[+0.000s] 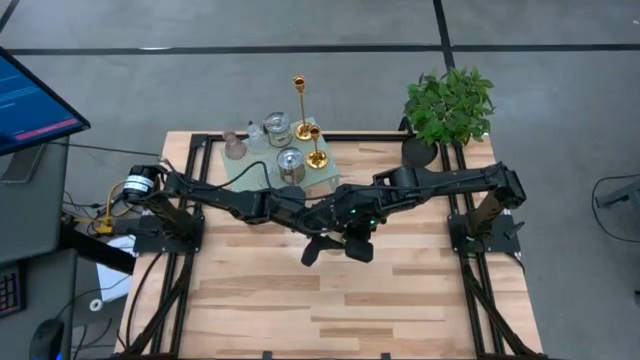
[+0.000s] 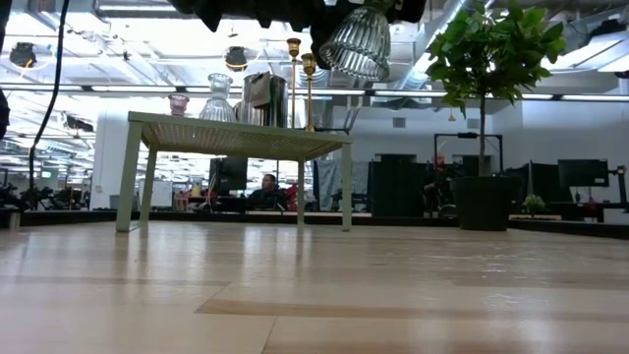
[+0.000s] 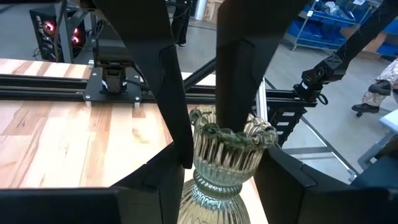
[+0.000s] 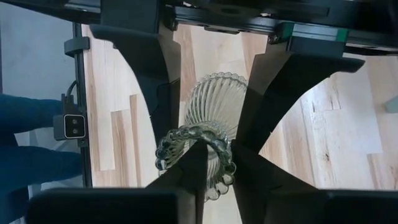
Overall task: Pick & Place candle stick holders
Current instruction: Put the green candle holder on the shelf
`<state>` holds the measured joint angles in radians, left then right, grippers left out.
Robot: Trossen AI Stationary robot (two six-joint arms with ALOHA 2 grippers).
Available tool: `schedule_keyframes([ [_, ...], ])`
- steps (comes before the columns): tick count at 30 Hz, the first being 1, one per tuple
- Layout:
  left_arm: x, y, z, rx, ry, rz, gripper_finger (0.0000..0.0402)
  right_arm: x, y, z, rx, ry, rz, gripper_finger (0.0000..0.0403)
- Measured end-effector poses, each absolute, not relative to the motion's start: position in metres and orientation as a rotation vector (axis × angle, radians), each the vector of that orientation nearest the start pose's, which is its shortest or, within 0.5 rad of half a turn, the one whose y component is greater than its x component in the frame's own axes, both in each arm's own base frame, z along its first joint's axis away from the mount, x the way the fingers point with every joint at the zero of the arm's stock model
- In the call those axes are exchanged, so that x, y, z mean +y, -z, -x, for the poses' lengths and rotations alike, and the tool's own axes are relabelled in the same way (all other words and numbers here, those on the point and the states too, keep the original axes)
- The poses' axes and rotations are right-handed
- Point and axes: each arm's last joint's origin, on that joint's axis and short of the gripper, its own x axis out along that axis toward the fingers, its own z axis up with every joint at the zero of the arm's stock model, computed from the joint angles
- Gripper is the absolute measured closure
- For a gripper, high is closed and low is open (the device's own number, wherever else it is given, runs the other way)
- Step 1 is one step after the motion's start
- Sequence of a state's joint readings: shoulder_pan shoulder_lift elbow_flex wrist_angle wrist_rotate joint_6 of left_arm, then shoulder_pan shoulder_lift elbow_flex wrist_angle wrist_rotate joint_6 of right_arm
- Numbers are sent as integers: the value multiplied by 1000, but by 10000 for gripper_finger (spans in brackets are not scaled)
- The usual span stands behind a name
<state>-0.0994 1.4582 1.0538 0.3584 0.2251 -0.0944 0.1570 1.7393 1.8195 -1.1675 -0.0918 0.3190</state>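
Ribbed clear glass holder (image 3: 225, 163) held mid-air over the centre of the pale wood plank table (image 1: 400, 300), gripped from both sides: right gripper clamped across its scalloped rim, one finger inside; left gripper straddling the fluted body, fingers slightly parted yet touching glass. Behind, mint-green perforated rack (image 2: 236, 138) carrying gold candlesticks (image 1: 300, 100), silvery cups and glass holders; potted plant (image 1: 448, 105) at the far right corner; open office beyond.

Two dark jointed arms (image 1: 440, 182); green lights on wrist; matte black wedge-shaped fingers (image 3: 155, 74).
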Motion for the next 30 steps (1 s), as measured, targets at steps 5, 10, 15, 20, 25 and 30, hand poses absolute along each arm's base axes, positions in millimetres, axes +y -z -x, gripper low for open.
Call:
schedule_keyframes([
  [5,-39,-324,-333,30,305,88,240,55,-373,-336,1094,-39,-236,310],
  [10,-39,-327,-332,12,303,83,247,54,-387,-330,1063,-31,-232,271],
  [15,-39,-316,-335,66,300,89,258,53,-401,-324,1034,-28,-221,258],
  [20,-38,-325,-333,13,299,86,263,53,-400,-325,1038,-13,-209,251],
  [25,-38,-323,-333,22,279,86,263,53,-406,-315,1036,6,-198,250],
  [30,-35,-335,-323,-4,218,56,263,61,-443,-268,905,51,-188,262],
])
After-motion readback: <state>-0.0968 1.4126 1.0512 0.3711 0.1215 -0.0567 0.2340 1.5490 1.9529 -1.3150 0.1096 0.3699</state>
